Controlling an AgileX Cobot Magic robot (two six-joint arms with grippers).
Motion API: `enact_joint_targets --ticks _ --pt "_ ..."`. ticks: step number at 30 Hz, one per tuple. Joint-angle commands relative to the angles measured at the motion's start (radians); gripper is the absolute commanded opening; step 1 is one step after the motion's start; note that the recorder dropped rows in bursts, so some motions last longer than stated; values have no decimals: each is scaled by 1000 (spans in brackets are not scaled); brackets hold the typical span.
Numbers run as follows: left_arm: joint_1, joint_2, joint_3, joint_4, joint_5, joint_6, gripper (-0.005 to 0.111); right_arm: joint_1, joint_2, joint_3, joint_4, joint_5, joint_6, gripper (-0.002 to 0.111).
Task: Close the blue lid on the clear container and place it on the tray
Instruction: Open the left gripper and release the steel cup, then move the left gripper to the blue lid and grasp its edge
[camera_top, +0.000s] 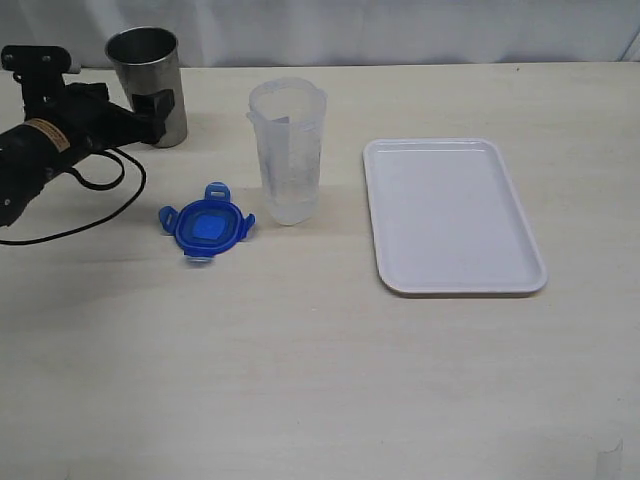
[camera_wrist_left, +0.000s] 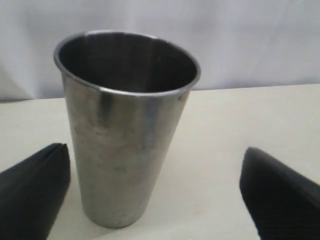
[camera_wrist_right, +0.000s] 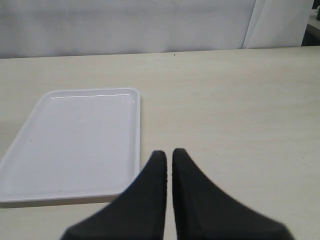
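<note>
**Lid not yet on: the left arm is at the wrong cup**

A pale table (camera_top: 300, 380) holds four things. The largest, the white tray (camera_top: 450, 210), lies flat on the right with nothing on it. Near the middle stands the clear container (camera_top: 288, 150), upright, open at the top, well apart from the tray. At the far left stands a grey steel cup (camera_top: 147, 85), also upright. Smallest is the blue lid (camera_top: 207, 224), flat on the table just beside the container, on its left and towards the front.

The left gripper (camera_top: 150, 112) reaches in from the left, level with the steel cup. Its jaws stand wide apart with the cup between them, a gap on each side, holding nothing. The right gripper (camera_wrist_right: 169, 165) hangs near the tray's edge, its two fingers pressed nearly together and empty.

I judge the task to be at its very start: the lid has not been picked up. The steel cup plays no part. The next move calls for the left gripper to leave the cup, come over the lid and grip it by its rim, then carry it squarely over the container's mouth.
</note>
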Motion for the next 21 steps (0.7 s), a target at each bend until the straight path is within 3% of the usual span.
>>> enact_joint_targets --ticks 1,4,6,10,12,14,16,21 --pt "-8 -97 70 -5 5 -5 53 -4 -5 2 -1 -11 1 4" --pt "-8 -161 109 18 36 -27 22 -4 -5 2 -1 -11 1 4" --pt "-8 -218 100 68 177 -135 4 -4 -5 2 -1 -11 1 4" --pt "-45 -335 -38 376 814 -450 0 -4 -5 2 -1 -11 1 4" --pt "-92 -377 -81 423 1067 -515 0 -4 -5 2 -1 -11 1 4" --pt "-130 -398 -96 369 1178 -490 0 -4 -5 2 -1 -11 1 4" --pt "-168 -403 -96 286 1203 -382 0 -4 -5 2 -1 -11 1 4" --pt "-218 -362 -96 -273 1237 202 3 -4 -5 2 -1 -11 1 4"
